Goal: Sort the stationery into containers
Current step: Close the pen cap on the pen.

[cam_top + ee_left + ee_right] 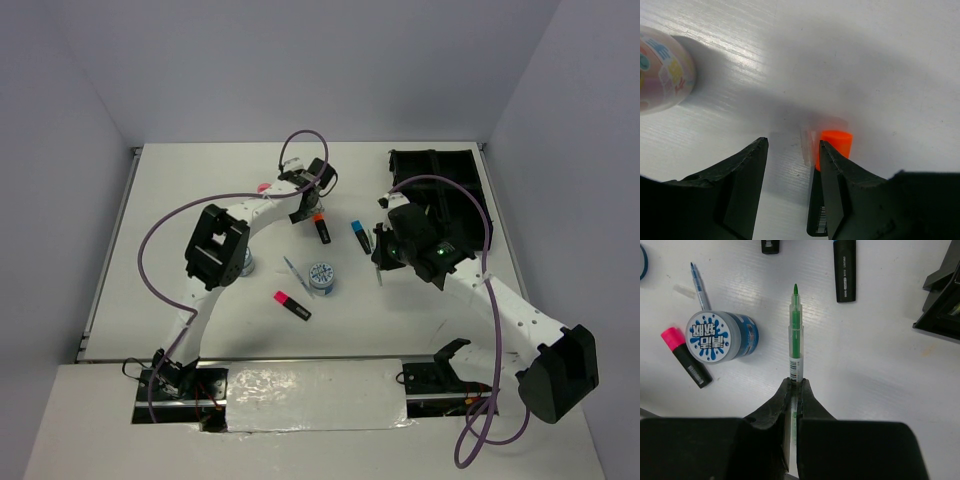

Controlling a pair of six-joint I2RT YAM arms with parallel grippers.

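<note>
"Stationery [292, 268]: where did it lie?"
"All outside the black plastic organiser tray [462, 172], to its left. The short black blue-capped highlighter [360, 235] lay nearest the tray, the short black orange-capped highlighter [320, 226] farther left, the round blue-and-white tub [321, 277] and the short black pink-capped highlighter [292, 305] farther still, a pink bottle [263, 187] and a second blue-and-white tub farthest of all."
"And the grippers?"
"The right gripper [795, 385] was clamped on a thin clear green-tipped pen [795, 335], near the tray's left side. The left gripper [792, 150], farther left of the tray, stood with fingers apart, gripping nothing; the orange cap showed just beside one finger."
</note>
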